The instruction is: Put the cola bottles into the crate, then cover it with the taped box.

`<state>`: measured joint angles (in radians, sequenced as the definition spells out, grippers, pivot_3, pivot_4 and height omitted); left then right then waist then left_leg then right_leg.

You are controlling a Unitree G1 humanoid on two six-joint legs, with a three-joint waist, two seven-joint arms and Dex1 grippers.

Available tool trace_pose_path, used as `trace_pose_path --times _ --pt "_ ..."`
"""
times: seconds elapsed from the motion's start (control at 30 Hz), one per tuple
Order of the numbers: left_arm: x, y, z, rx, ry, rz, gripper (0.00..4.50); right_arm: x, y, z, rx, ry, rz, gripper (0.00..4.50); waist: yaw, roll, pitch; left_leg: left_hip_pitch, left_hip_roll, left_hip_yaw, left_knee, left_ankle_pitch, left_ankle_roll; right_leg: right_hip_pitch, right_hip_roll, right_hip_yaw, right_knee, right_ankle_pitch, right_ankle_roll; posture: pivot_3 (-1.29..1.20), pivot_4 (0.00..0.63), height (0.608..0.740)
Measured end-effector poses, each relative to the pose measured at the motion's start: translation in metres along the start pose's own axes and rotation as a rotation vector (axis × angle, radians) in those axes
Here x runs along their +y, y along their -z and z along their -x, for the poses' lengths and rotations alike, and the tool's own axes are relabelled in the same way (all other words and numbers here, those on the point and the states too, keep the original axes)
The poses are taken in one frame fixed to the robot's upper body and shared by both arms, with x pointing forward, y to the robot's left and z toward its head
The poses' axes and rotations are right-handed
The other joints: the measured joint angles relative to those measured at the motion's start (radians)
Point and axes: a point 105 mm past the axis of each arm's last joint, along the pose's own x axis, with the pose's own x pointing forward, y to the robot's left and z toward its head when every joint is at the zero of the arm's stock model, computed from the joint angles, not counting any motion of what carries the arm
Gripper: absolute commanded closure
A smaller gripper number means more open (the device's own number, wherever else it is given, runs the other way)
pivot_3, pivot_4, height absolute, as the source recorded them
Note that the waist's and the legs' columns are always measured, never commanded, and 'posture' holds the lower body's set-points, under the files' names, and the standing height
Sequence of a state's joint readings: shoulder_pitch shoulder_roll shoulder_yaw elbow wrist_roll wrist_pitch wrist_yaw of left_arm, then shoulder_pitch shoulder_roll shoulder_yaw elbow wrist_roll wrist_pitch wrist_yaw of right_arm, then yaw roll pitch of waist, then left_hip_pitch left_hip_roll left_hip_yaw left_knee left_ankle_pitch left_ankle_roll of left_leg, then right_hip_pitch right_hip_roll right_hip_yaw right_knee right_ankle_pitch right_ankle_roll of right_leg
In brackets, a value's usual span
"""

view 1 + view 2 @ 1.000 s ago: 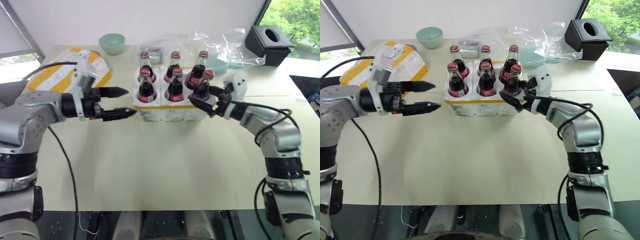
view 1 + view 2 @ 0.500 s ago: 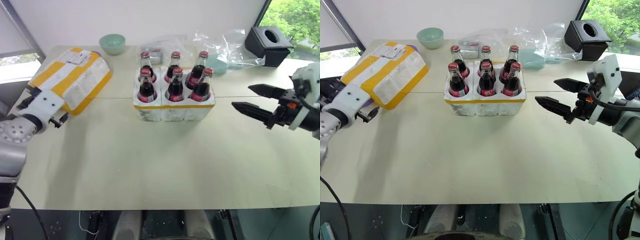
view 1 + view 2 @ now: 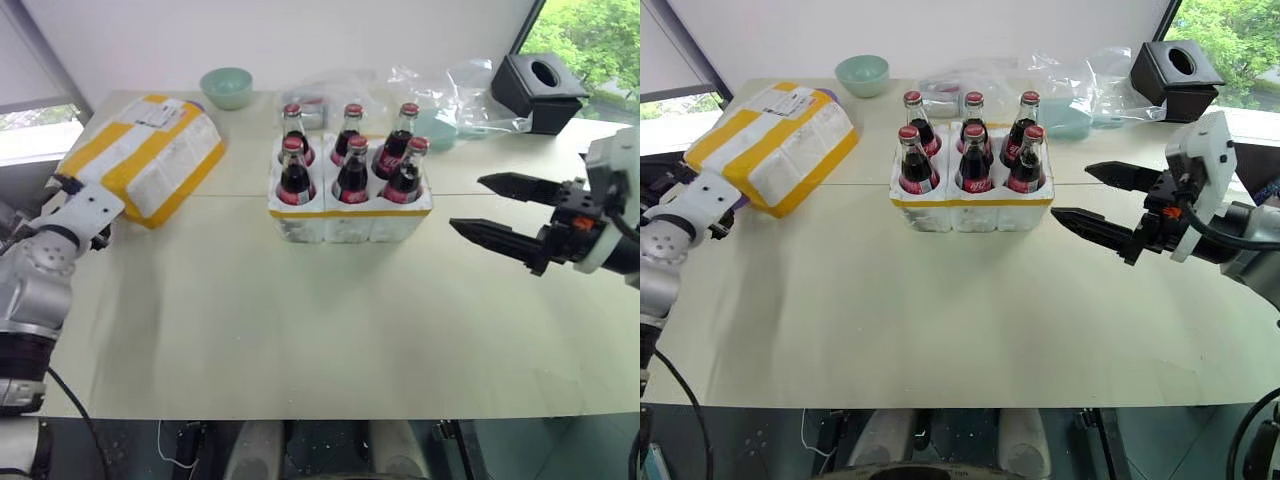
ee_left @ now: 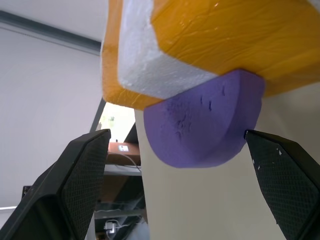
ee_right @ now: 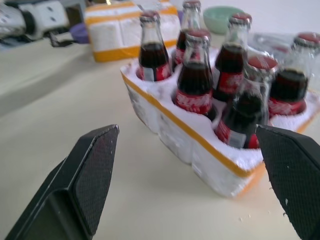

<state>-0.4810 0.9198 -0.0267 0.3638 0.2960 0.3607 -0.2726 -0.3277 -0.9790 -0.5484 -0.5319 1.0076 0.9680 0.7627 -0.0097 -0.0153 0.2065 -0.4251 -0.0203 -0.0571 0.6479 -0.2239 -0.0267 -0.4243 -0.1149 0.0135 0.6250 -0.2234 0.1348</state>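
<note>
You had six bottles (image 3: 973,160) of dark cola, red-capped and red-labelled, standing in the white crate (image 3: 970,212) with its yellow band, just ahead of your right claw (image 3: 1095,197), whose fingers stood spread. One yellow-taped box (image 3: 775,145) lay tilted on a purple piece (image 4: 205,120) before your left claw (image 4: 175,185), also spread.

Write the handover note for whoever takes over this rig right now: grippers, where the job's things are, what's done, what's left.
Left gripper: open, empty, at the near end of the taped box.
Right gripper: open, empty, right of the crate.
Taped box lies tilted at the table's left, propped on a purple object.
Done: all six cola bottles stand in the crate.
Left: cover the crate with the taped box.
</note>
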Motion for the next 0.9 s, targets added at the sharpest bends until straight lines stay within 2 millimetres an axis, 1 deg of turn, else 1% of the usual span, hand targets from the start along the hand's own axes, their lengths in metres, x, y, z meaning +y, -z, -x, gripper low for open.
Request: trace_pose_path --times 0.13,0.2,0.3,0.43,0.57,0.73,0.9 --pt "-0.009 0.005 -0.013 0.043 0.004 -0.001 0.0 0.008 -0.019 0.003 -0.046 -0.029 0.042 0.07 -0.002 -0.001 0.0 0.0 0.0 0.0 0.0 0.0 0.0 0.0 0.0 0.0 0.0 0.0 0.0 0.0 0.15 0.739" --pt "-0.012 0.009 -0.018 0.067 0.002 0.012 0.0 0.01 -0.024 0.005 -0.059 -0.026 0.051 0.07 -0.003 -0.001 -0.001 0.0 0.0 0.0 0.0 0.0 0.0 0.0 0.0 0.0 0.001 0.0 0.0 0.0 0.15 0.739" --pt "-0.011 0.018 -0.021 0.104 -0.012 0.005 0.0 0.01 -0.025 0.007 -0.051 -0.013 0.057 0.07 -0.002 -0.002 -0.001 0.0 0.0 0.0 0.0 0.0 0.0 0.0 0.0 0.0 0.002 0.0 0.0 0.0 0.15 0.739" --pt "-0.016 0.023 -0.027 0.129 0.0 0.014 0.0 0.008 -0.022 0.009 -0.049 0.012 0.042 0.07 0.001 -0.003 -0.001 0.0 0.0 0.0 0.001 0.0 0.0 0.0 -0.001 0.0 0.002 0.0 0.0 0.0 0.15 0.739" --pt "-0.015 0.015 -0.035 0.12 -0.008 0.023 0.0 0.007 -0.023 0.009 -0.059 0.021 0.044 0.07 0.004 -0.005 -0.003 0.0 0.0 0.0 0.001 0.0 0.0 0.0 -0.001 0.0 0.002 0.0 0.0 0.0 0.15 0.739" --pt "-0.011 0.002 -0.041 0.082 -0.025 -0.061 0.0 0.007 -0.021 0.01 -0.06 0.028 0.037 0.07 0.0 -0.006 -0.003 0.0 0.0 0.0 0.001 0.0 0.0 0.0 -0.001 0.0 0.002 0.0 0.0 0.0 0.15 0.739" --pt "-0.01 0.002 -0.042 0.081 -0.035 -0.098 0.0 0.006 -0.02 0.01 -0.069 0.033 0.038 0.07 -0.002 -0.006 -0.003 0.0 0.0 0.0 0.001 0.0 0.0 0.0 -0.001 0.0 0.003 0.0 0.0 0.0 0.15 0.739"
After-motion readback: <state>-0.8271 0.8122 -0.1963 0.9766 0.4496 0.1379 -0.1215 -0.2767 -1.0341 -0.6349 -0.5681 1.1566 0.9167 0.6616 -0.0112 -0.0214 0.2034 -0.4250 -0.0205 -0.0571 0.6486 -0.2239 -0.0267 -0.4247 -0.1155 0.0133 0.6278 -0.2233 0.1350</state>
